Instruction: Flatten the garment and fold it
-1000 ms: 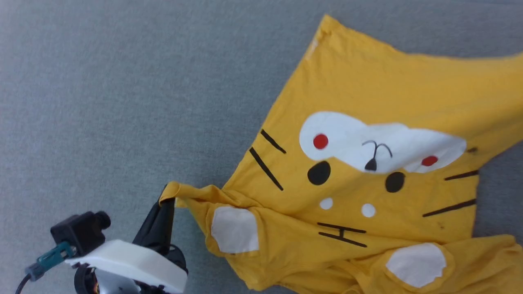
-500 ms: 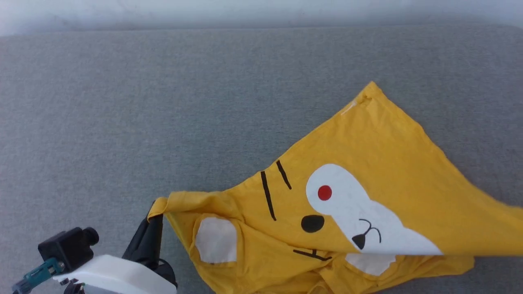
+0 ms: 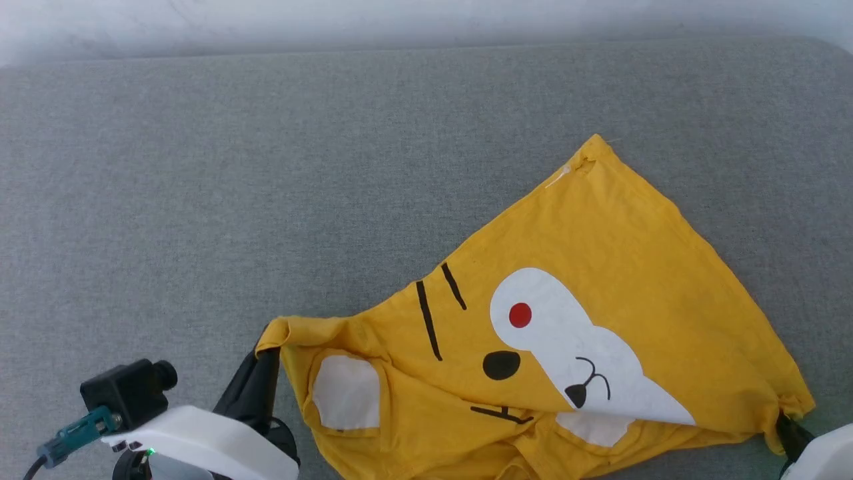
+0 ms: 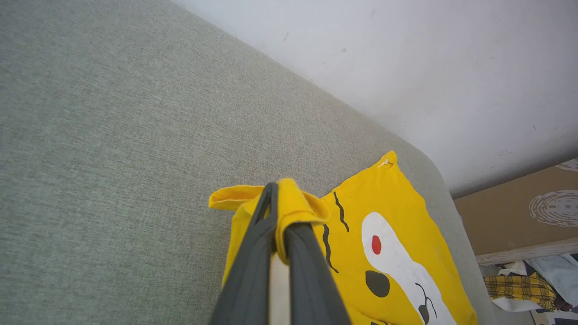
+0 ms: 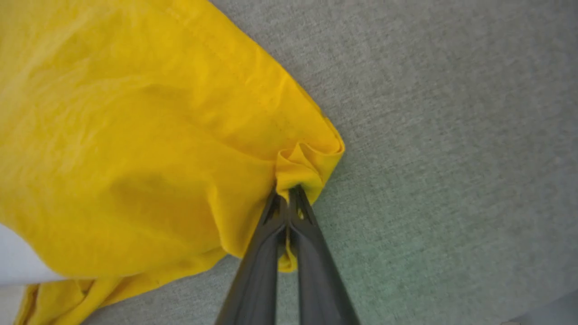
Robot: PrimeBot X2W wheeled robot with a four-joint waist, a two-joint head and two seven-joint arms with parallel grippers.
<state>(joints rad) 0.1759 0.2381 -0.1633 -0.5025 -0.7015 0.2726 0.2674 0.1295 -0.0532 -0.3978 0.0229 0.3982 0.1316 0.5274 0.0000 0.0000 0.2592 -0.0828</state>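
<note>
Garment (image 3: 600, 233) held between left gripper (image 3: 268, 353), right gripper (image 3: 785, 421)

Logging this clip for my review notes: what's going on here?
The robot grips the yellow cartoon-face T-shirt at two points: left hand shut on a bunched corner, right hand shut on the opposite corner. The shirt lies print up on the grey padded surface, spread but rumpled along its near edge. Not yet flat, no fold made.

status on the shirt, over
Left gripper shut on one shirt corner, right gripper shut on another. Shirt print-up on grey cushion, lower part bunched, not flat. No obstruction seen.
</note>
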